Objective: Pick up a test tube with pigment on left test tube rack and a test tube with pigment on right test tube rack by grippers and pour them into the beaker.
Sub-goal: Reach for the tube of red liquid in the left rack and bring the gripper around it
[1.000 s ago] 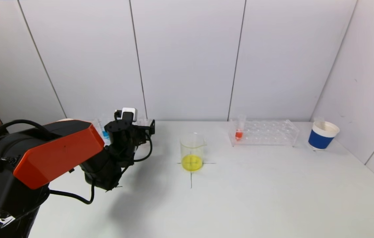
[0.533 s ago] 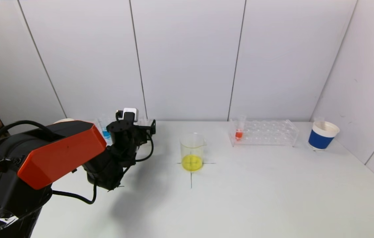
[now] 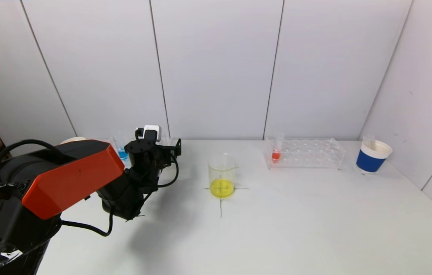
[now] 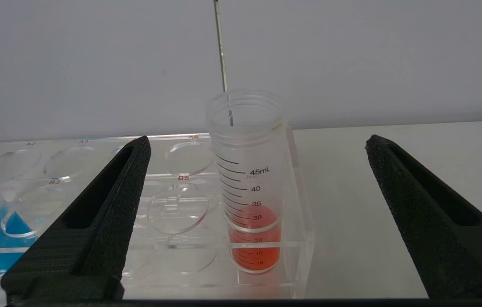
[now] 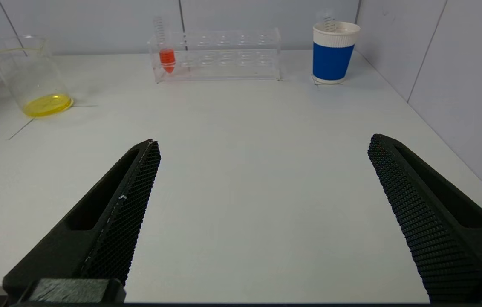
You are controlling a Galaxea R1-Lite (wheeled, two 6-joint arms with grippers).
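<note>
Test tube (image 4: 247, 179): clear ribbed plastic, orange liquid, upright in clear acrylic rack (image 4: 181, 204). Left gripper (image 4: 258, 213): black textured fingers spread wide, flanking it. Right gripper (image 5: 262, 221): fingers released, over white table (image 5: 241, 170).

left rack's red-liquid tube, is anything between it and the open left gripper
Nothing visible does. The clear graduated test tube with red liquid stands upright in the clear acrylic left rack, squarely ahead of the open left gripper, with only bare rack holes before it.
</note>
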